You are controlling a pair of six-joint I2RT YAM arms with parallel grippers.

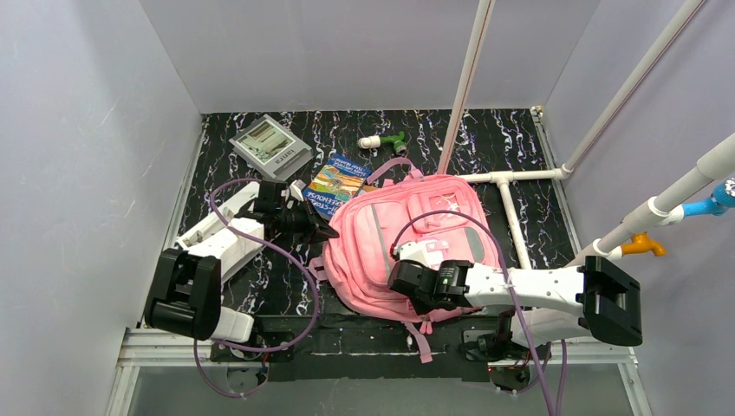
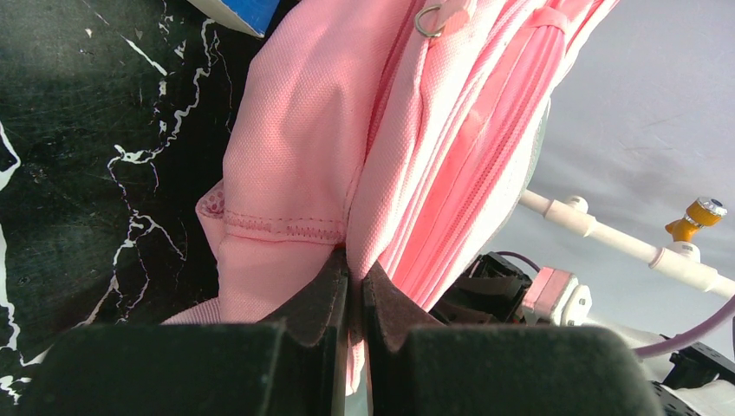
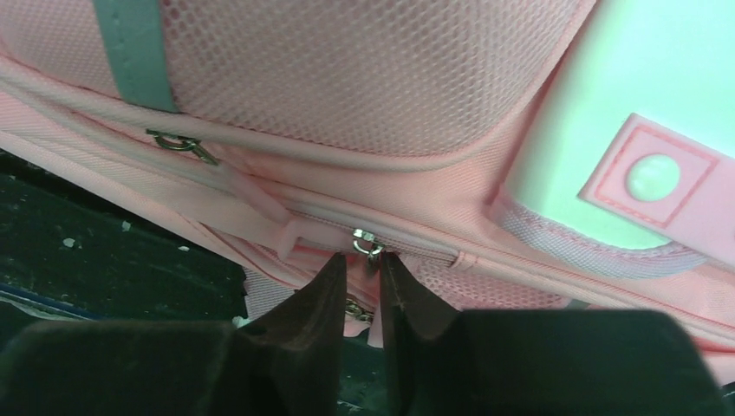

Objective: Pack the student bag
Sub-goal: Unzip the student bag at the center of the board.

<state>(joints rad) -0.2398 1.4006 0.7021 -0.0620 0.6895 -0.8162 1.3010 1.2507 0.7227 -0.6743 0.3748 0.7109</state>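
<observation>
The student bag (image 1: pixel 407 234) lies front-up in the middle of the table (image 1: pixel 520 139). The left fingers (image 2: pixel 321 299) are clamped on its pink side fabric. The right fingers (image 3: pixel 316 295) stand barely apart at a zipper pull (image 3: pixel 367 245), and I cannot tell whether they grip it

Left jaws clamped; right jaws slightly apart.

— Is the book (image 1: pixel 334 184) whole?
— No, the bag (image 1: pixel 381 230) hides one corner, and the title's too small to read.
— Is the right pincer (image 3: pixel 360 262) gripping the zip pull (image 3: pixel 366 243)?
— Can't tell.
</observation>
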